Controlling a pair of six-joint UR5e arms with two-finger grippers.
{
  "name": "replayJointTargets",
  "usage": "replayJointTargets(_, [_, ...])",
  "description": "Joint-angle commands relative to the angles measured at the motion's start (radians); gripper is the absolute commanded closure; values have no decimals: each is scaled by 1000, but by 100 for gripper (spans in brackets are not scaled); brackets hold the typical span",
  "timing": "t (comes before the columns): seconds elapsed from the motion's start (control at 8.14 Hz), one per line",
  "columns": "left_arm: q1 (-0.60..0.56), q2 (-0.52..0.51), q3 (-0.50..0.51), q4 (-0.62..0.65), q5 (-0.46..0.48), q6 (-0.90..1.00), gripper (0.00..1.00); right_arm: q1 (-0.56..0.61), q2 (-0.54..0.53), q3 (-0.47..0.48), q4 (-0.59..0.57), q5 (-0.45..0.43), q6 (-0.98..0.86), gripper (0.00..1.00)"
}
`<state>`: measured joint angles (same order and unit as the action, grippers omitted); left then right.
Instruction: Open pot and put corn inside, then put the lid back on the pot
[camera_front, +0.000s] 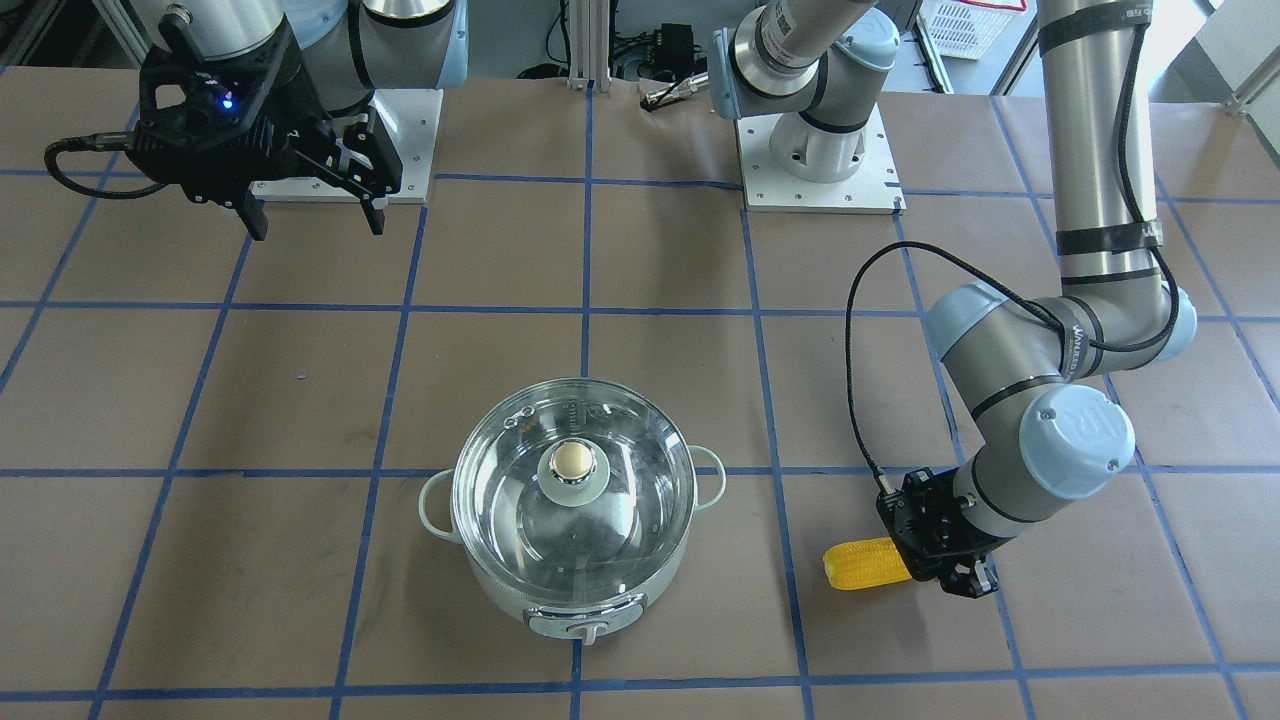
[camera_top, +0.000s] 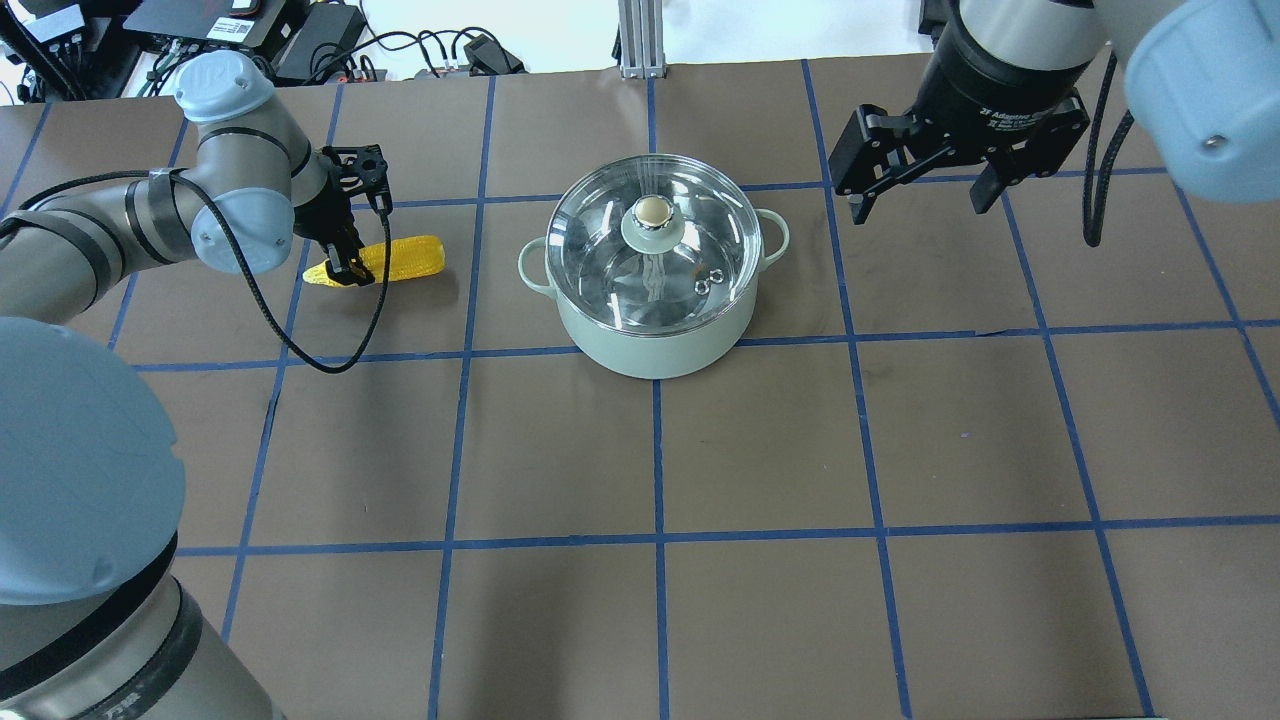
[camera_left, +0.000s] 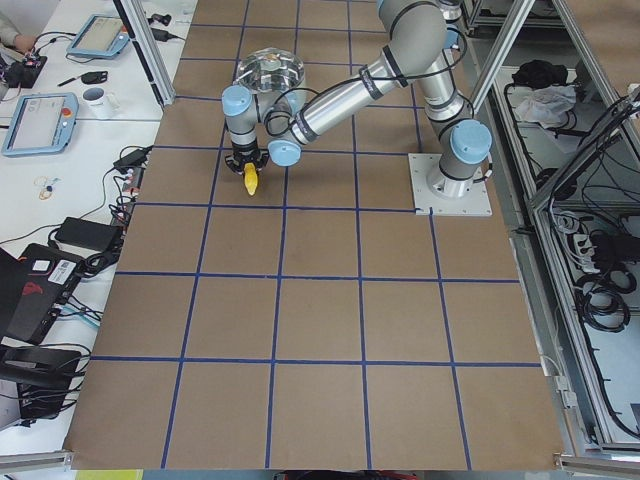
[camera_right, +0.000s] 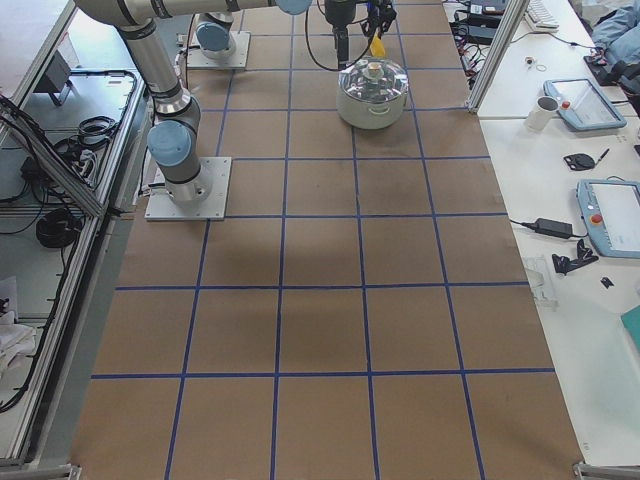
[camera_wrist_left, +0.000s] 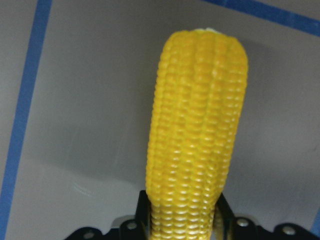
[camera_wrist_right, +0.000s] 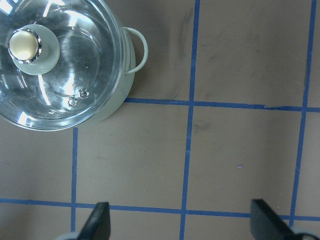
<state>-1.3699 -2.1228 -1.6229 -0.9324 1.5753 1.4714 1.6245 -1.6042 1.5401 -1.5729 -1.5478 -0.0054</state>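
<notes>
The mint-green pot (camera_top: 655, 335) stands mid-table with the glass lid (camera_top: 600, 250) on it, its gold-capped knob (camera_top: 650, 212) on top. The yellow corn (camera_top: 405, 257) lies level, low over the table to the pot's left. My left gripper (camera_top: 345, 262) is shut on the corn's tapered end; in the left wrist view the corn (camera_wrist_left: 197, 125) juts out from between the fingers. My right gripper (camera_top: 915, 195) is open and empty, held high to the right of the pot. The right wrist view shows the lid (camera_wrist_right: 75, 55) at upper left.
Brown table with a blue tape grid (camera_top: 655, 450). Both arm bases (camera_front: 815, 160) stand at the robot's edge. Side tables with tablets and cables (camera_left: 60, 110) flank the table's end. The left arm's cable (camera_top: 300, 350) hangs beside the corn.
</notes>
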Motion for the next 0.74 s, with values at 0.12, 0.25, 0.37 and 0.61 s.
replayJointTargets(0.12, [-3, 125, 6, -104, 69, 4, 100, 0, 1, 0, 1, 0, 1, 0])
replayJointTargets(0.25, [-9, 163, 6, -136, 71, 9, 100, 0, 1, 0, -1, 0, 1, 0])
replayJointTargets(0.37, [-14, 205, 6, -172, 71, 9, 100, 0, 1, 0, -1, 0, -1, 0])
replayJointTargets(0.61, [-26, 300, 6, -233, 72, 9, 100, 0, 3, 0, -4, 0, -1, 0])
